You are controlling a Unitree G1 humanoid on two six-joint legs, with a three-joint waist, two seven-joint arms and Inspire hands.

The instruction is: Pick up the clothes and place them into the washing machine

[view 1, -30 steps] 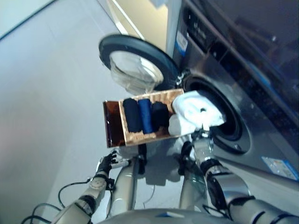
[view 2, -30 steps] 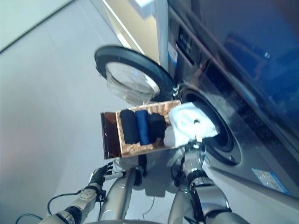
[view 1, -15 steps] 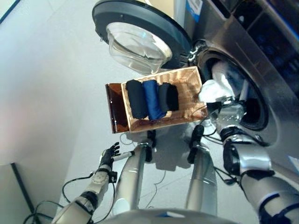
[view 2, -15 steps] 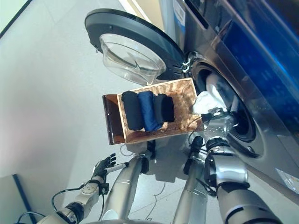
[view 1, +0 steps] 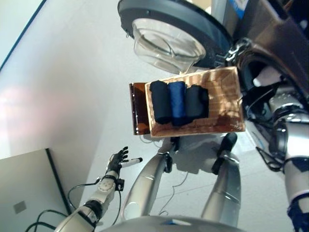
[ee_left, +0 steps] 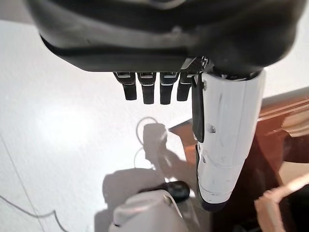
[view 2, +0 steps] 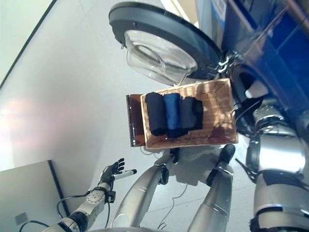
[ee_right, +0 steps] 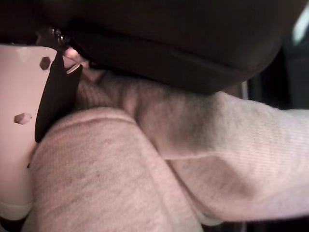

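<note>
The white clothes [view 1: 268, 76] have gone from the basket [view 1: 227, 104] edge into the washing machine [view 1: 270, 34] drum. Left wrist view: the left hand [ee_left: 159, 87] hangs open, idle. Right wrist view: the right hand [ee_right: 19, 121] grips the clothes; next, let go inside.

White garment [view 1: 268, 76]: a second ago bunched over the right end of the wicker basket [view 1: 227, 104] at the drum mouth; now off the basket, only a small patch showing inside the washing machine opening [view 1: 256, 63]. Basket's right end now bare. Right hand [ee_right: 19, 121] has gone in with it, reaching into the drum; its wrist view shows thumb against the cloth, fingers hidden. Whole view has shifted: camera moved, not the basket.
</note>
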